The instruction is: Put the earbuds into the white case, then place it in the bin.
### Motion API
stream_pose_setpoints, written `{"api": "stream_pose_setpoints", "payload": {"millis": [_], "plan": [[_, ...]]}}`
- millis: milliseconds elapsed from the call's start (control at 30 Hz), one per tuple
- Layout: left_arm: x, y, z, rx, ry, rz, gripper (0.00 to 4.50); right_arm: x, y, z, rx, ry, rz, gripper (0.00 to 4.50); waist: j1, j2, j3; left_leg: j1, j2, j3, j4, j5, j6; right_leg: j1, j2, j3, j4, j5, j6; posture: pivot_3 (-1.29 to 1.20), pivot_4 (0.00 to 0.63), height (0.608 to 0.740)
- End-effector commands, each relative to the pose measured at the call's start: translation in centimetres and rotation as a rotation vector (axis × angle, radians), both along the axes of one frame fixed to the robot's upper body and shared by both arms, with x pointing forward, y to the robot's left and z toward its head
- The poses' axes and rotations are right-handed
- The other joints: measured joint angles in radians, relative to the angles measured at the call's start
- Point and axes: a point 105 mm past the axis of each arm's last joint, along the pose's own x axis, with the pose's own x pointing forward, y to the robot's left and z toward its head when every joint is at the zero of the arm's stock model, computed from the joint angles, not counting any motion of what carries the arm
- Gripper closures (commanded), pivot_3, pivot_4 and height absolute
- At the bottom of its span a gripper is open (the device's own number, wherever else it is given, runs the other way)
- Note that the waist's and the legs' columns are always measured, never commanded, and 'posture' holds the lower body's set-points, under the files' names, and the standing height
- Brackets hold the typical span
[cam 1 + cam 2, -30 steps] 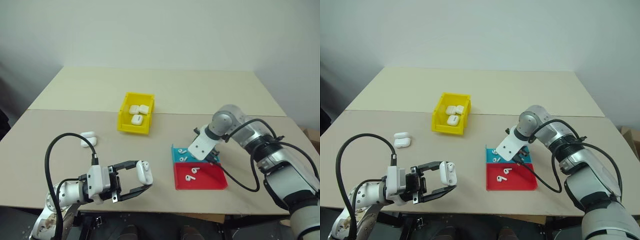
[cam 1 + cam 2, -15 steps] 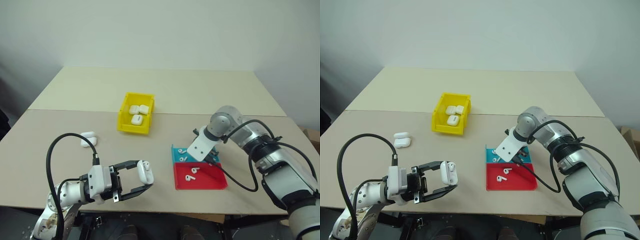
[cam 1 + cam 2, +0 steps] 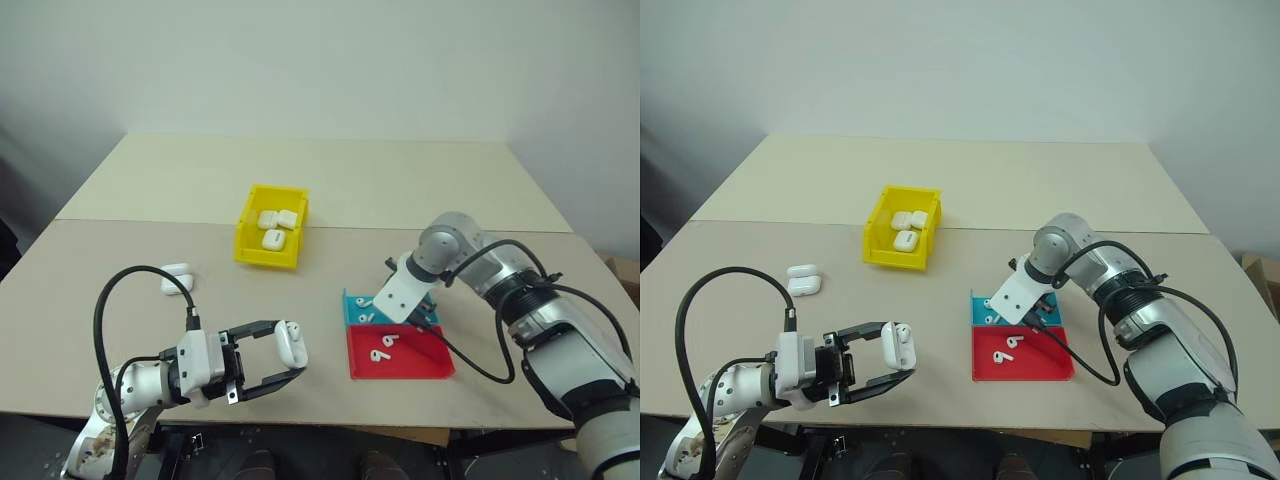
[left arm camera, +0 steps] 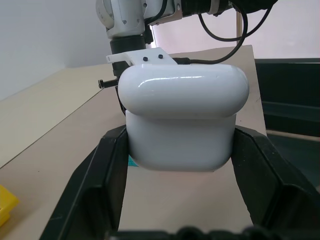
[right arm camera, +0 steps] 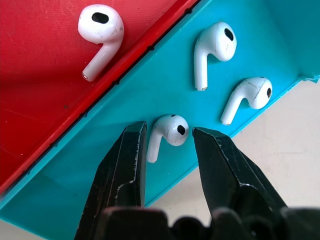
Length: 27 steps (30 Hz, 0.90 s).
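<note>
White case [image 3: 897, 343] in left gripper [image 3: 896, 362], above table [image 3: 1060, 190].

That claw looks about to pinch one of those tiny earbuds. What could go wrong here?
The earbud between the right gripper fingers is tiny and glossy, so it might squirt out or be missed. Two more earbuds lie close in the blue tray and could get knocked. The white case in the left gripper looks open.

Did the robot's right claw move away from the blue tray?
No. The right gripper stays over the blue tray, an earbud between its fingers.
</note>
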Motion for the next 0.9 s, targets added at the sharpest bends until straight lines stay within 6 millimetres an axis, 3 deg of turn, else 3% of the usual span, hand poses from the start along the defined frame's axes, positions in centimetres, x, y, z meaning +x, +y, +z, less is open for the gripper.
{"api": "stream_pose_setpoints", "payload": {"millis": [33,100,667,900], "plan": [[-0.2,-0.4,0.9,-0.008,-0.06,-0.016,1.72,-0.3,0.4,0.4,0.008,0.0,0.023,2.84,0.0,0.0,0.0,0.0,0.0,0.0,0.0,0.0,0.0,0.0,0.0,0.0,0.0,0.0,0.0,0.0,0.15,0.74],[-0.3,-0.4,0.9,-0.007,-0.06,-0.015,1.72,-0.3,0.4,0.3,0.01,-0.003,0.023,3.25,0.0,0.0,0.0,0.0,0.0,0.0,0.0,0.0,0.0,0.0,0.0,0.0,0.0,0.0,0.0,0.0,0.15,0.74],[-0.1,-0.3,0.9,-0.001,-0.064,-0.01,1.72,-0.3,0.1,0.6,0.015,-0.024,0.016,3.25,0.0,0.0,0.0,0.001,0.0,0.0,0.0,0.0,0.0,0.001,0.0,0.0,0.0,0.0,0.0,0.0,0.15,0.74],[-0.1,0.1,0.3,0.033,-0.047,-0.005,1.72,-0.2,0.6,2.7,0.085,-0.002,-0.095,3.25,0.0,0.0,0.0,0.001,0.0,0.0,0.0,0.0,0.0,0.001,0.0,0.0,0.001,0.0,0.0,0.0,0.15,0.74]]}}
